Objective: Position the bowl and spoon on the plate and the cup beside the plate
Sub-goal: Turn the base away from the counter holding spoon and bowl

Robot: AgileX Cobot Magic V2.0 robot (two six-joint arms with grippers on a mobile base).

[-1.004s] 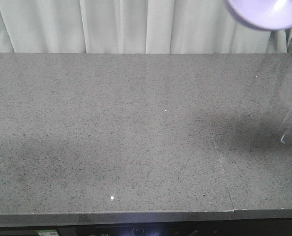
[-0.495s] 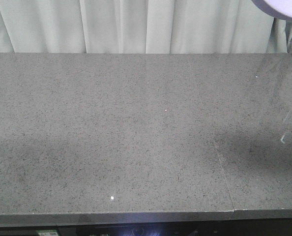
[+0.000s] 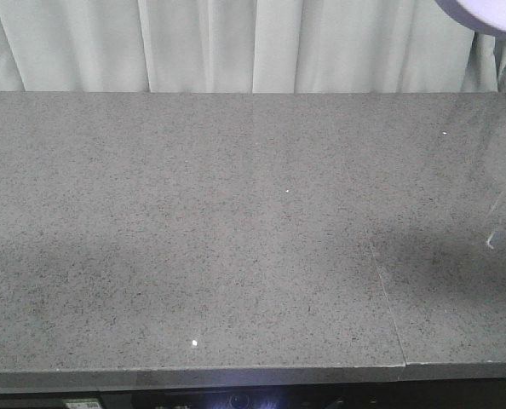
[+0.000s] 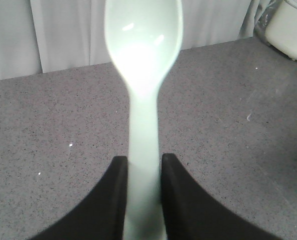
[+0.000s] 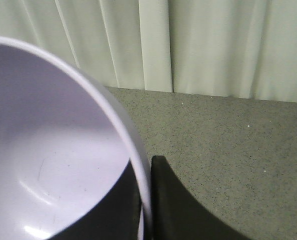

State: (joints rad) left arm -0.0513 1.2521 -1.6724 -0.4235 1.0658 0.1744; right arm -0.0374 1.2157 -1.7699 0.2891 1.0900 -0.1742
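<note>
Clasping the lavender bowl point(image 5: 53, 150) is the right pincer point(image 5: 146, 172); the left pincer point(image 4: 143, 164) grips a pale-mint spoon point(image 4: 143, 60).

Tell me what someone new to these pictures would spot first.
The pale mint spoon fills the left wrist view, its handle pinched by the left gripper, scoop pointing away over the grey table. In the right wrist view the lavender bowl looms large, the right gripper clamped on its rim. From the front, only the bowl's edge shows, top right.
</note>
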